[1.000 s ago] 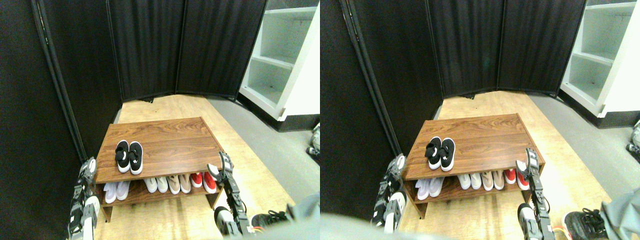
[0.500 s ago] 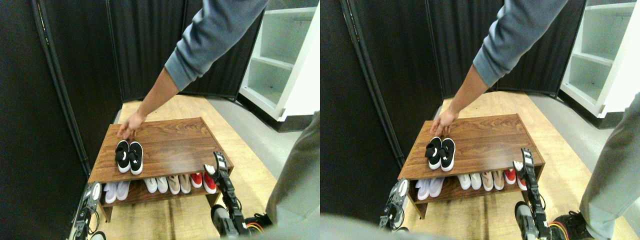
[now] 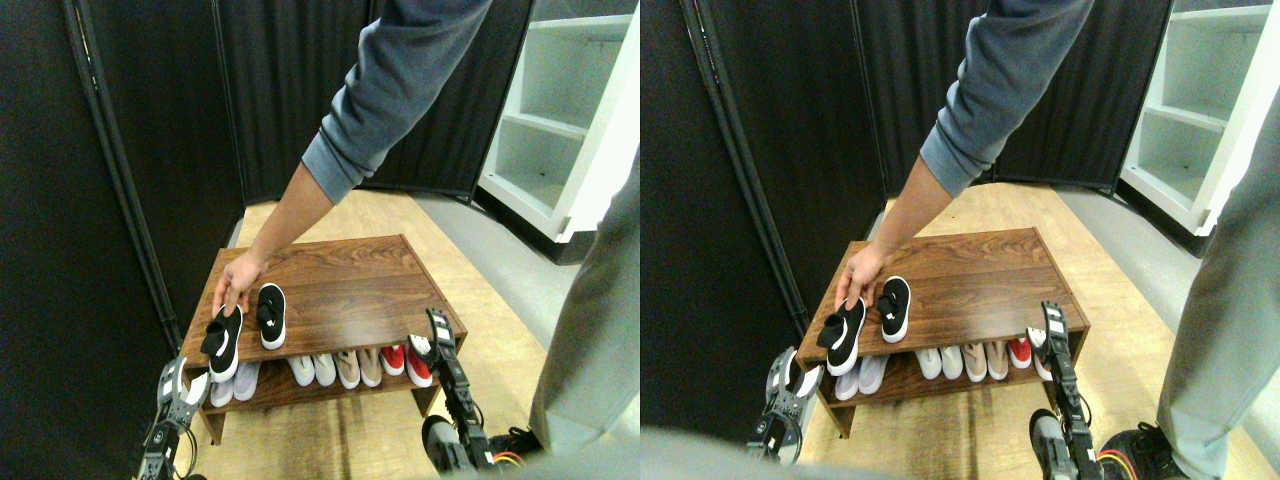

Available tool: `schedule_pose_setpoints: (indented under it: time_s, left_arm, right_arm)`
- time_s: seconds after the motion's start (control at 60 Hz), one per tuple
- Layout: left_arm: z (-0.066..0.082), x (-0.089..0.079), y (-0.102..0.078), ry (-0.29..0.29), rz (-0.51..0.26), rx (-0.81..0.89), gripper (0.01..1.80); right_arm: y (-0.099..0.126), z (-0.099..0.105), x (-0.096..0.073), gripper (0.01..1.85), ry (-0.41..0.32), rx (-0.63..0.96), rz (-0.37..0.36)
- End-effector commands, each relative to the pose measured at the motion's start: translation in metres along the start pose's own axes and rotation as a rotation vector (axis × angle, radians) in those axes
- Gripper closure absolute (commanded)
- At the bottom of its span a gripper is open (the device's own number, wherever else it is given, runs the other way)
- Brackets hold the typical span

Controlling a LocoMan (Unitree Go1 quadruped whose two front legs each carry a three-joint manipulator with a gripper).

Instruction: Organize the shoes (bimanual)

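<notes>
Left tool [image 3: 178, 385]: low at the desk's front-left corner, just beside the lower shelf; jaw state impossible to tell at this size.
Right tool [image 3: 432, 335]: raised at the desk's front-right corner, in front of the red pair [image 3: 408, 362]; its jaws likewise cannot be made out.
Shoes, left one [image 3: 222, 342]: tilted, toe hanging past the desk's front-left edge, held at the heel by a person's hand [image 3: 232, 287].
Shoes, right one [image 3: 270, 314]: flat on the desk [image 3: 350, 285] top, near the left edge, toe toward the front.
Handling: probably light, soft knit uppers over firmer white soles; likely to squash if pinched across the top. The heel collar or the sole edge looks the safest hold.
Lower shelf [image 3: 300, 392]: white and beige pairs sit in a row left of the red.
Hidden: the person's sleeve [image 3: 385, 95] runs out of frame above; both manipulators are cut off at the bottom edge; the lifted shoe's heel is covered by fingers.
</notes>
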Motion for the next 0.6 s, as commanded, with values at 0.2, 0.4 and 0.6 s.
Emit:
schedule_pose_setpoints:
  time_s: [0.2, 0.4, 0.6]
  left_arm:
    - [0.005, -0.01, -0.014, -0.036, -0.009, -0.049, 1.35]
    - [0.002, -0.022, -0.02, -0.019, 0.046, -0.167, 1.3]
    - [-0.012, -0.017, -0.018, -0.034, 0.123, -0.398, 0.61]
  right_arm:
    - [0.002, 0.007, -0.002, 1.4, -0.042, 0.002, 0.026]
    - [0.003, 0.008, -0.002, 1.39, -0.047, 0.013, 0.034]
    - [0.003, 0.007, 0.0, 1.38, -0.043, 0.024, 0.033]
